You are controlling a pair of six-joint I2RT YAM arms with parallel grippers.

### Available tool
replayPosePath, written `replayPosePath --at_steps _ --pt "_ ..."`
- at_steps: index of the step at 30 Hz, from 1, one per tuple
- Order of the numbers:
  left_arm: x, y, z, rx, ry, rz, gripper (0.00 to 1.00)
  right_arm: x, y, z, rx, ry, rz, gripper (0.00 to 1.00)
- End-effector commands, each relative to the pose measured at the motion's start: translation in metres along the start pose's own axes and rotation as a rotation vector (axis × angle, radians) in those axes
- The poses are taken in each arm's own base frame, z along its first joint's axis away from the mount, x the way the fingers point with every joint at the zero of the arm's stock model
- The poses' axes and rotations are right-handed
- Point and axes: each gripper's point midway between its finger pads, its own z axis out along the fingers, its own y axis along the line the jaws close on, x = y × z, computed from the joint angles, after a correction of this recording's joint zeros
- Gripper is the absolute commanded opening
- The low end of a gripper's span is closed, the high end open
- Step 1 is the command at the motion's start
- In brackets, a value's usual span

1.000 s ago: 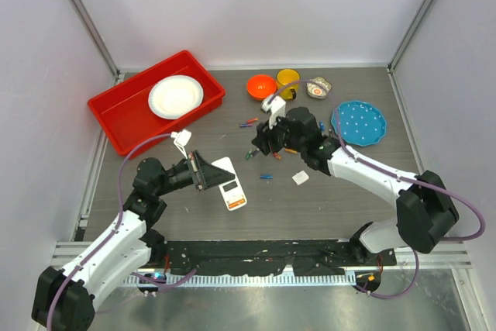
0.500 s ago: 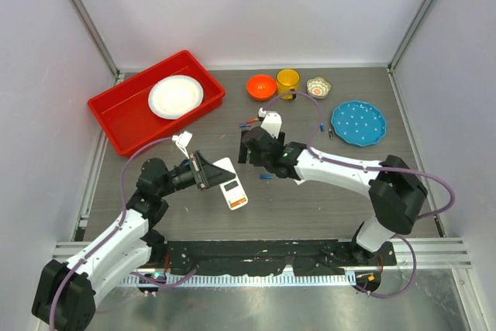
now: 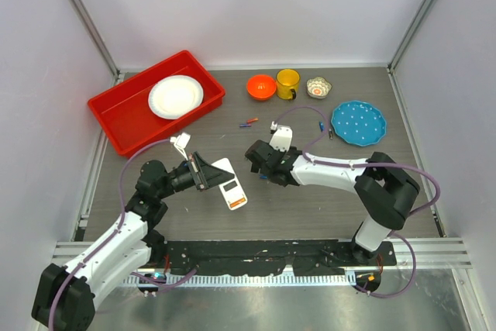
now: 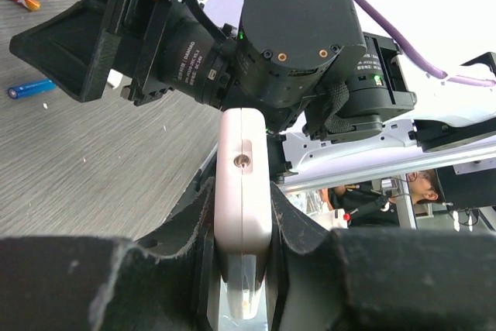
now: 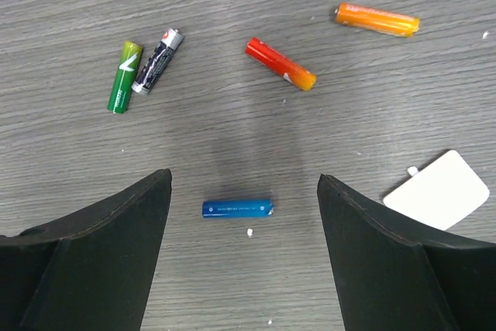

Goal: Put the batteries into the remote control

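My left gripper (image 3: 204,171) is shut on the white remote control (image 3: 232,184), which lies tilted with its red-orange panel toward the near side. In the left wrist view the remote (image 4: 244,184) stands edge-on between the jaws. My right gripper (image 3: 260,163) is open and hovers low over loose batteries. In the right wrist view a blue battery (image 5: 236,208) lies on the table between the open fingers (image 5: 116,238), untouched. Beyond it lie a green battery (image 5: 124,77), a black-and-silver one (image 5: 156,60), a red-orange one (image 5: 280,63) and an orange one (image 5: 377,19).
A small white cover piece (image 5: 438,190) lies right of the blue battery. More batteries (image 3: 248,122) lie further back. A red tray (image 3: 116,118) with a white plate (image 3: 176,96) is back left. An orange bowl (image 3: 261,86), yellow cup (image 3: 287,81), patterned bowl (image 3: 318,87) and blue plate (image 3: 358,122) stand at the back right.
My right gripper has swung toward the near side, coming lower over the blue battery. The left gripper has kept hold of the remote almost without moving.
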Motion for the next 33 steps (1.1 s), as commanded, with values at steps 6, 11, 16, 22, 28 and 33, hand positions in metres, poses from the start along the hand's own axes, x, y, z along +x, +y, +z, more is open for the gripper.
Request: replayPosePath --at_steps 6,11,16,22,28,33 --pt "-0.001 -0.005 -0.001 0.025 -0.004 0.037 0.0 0.015 0.018 0.003 -0.031 0.004 0.021 0.77" --pt "0.0 -0.005 -0.001 0.028 -0.002 0.037 0.0 0.021 0.015 0.002 -0.027 0.002 -0.023 0.74" --pt "-0.001 -0.005 0.0 0.025 -0.001 0.033 0.0 0.025 0.013 0.007 -0.01 0.009 -0.035 0.71" --pt "0.0 -0.005 -0.001 0.027 0.002 0.035 0.0 0.031 0.011 0.012 0.007 0.021 -0.046 0.69" --pt "0.0 -0.005 -0.001 0.028 0.001 0.036 0.0 0.034 0.011 0.014 0.013 0.028 -0.049 0.68" --pt "0.0 -0.006 -0.001 0.029 0.001 0.037 0.0 0.037 0.01 0.014 0.016 0.032 -0.067 0.66"
